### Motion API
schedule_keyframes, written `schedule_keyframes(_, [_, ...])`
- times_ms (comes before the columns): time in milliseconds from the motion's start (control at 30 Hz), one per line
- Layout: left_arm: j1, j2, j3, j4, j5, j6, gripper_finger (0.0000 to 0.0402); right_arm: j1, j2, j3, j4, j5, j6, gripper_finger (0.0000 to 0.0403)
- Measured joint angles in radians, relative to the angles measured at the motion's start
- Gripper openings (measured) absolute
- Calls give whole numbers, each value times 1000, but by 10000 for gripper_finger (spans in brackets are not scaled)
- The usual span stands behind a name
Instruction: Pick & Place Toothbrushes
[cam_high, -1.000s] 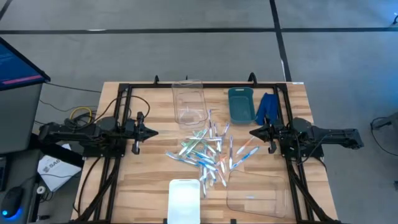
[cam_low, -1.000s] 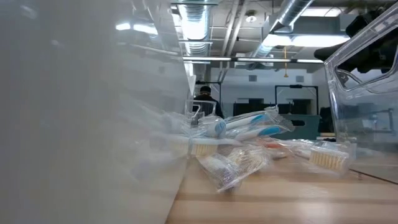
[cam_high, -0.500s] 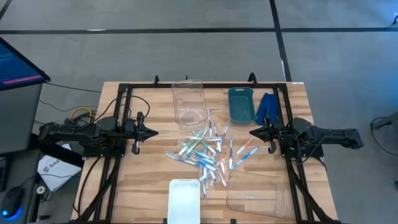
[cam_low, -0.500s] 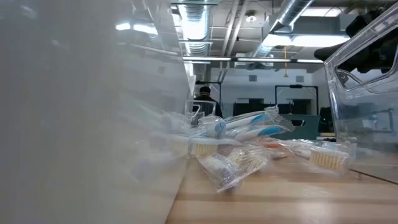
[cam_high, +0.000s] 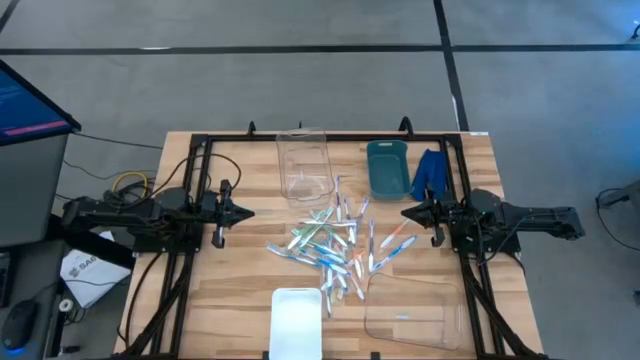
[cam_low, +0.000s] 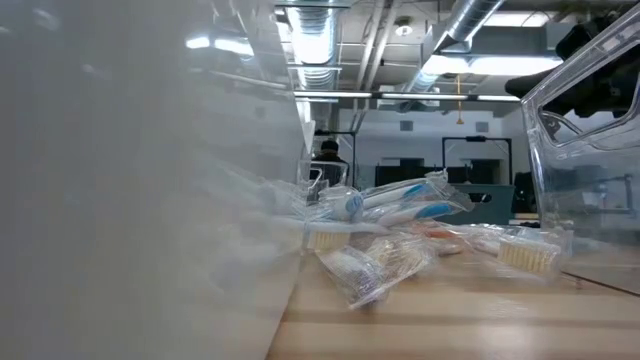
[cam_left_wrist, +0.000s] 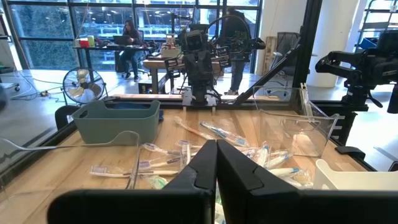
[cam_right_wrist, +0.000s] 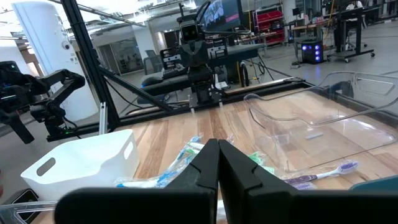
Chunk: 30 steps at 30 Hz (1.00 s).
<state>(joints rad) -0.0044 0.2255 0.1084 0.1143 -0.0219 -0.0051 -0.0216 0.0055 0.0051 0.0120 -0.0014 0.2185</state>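
Several toothbrushes (cam_high: 335, 247) lie in a loose heap on the wooden table's middle; the low view shows them (cam_low: 400, 215) close up, and the left wrist view shows them (cam_left_wrist: 186, 149) spread across the boards. My left gripper (cam_high: 246, 212) hovers shut at the table's left, pointing level toward the heap and well short of it; its shut fingers (cam_left_wrist: 216, 145) hold nothing. My right gripper (cam_high: 405, 213) hovers shut at the right, facing the heap and just short of its nearest brushes, its fingers (cam_right_wrist: 217, 144) empty.
A clear bin (cam_high: 303, 165), a teal bin (cam_high: 386, 167) and a folded blue cloth (cam_high: 430, 172) stand along the far side. A white bin (cam_high: 297, 312) and an empty clear bin (cam_high: 412, 310) sit at the near edge. A black frame (cam_high: 200, 150) rings the table.
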Motion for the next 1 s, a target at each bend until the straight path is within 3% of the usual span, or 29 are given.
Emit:
schedule_keyframes(800, [0,0,0,3,0,0,2,0,0,0,0,0,0,0])
schedule_keyframes(1000, [-1,55,-7,371,15,-89,2,0,0,0,0,0,0,0])
